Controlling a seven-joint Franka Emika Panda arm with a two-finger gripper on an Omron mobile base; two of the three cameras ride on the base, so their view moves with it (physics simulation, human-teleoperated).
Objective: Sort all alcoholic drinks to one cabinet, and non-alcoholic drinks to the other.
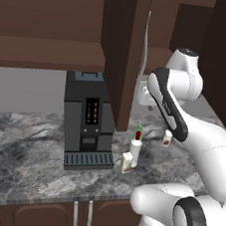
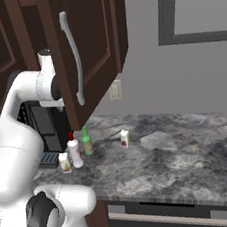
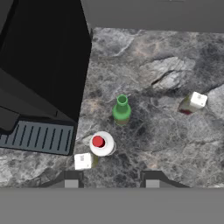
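Looking down from hand camera, I see gripper (image 3: 109,181) above grey marble counter (image 3: 175,144), jaws apart, nothing between them. Landmark: black coffee machine (image 3: 43,65). Green bottle (image 3: 121,109) upright just right of machine. White bottle with red cap (image 3: 101,143) near machine's drip tray. Cream carton (image 3: 83,161) just beside white bottle. White carton (image 3: 192,103) well apart, far side from machine. Narrow cabinet door (image 2: 85,48) with silver handle (image 2: 73,60) hangs above machine.

Marble counter (image 3: 175,144): coffee machine (image 1: 88,119), green bottle (image 3: 121,109), white bottle (image 3: 102,143), two cartons (image 3: 83,161).
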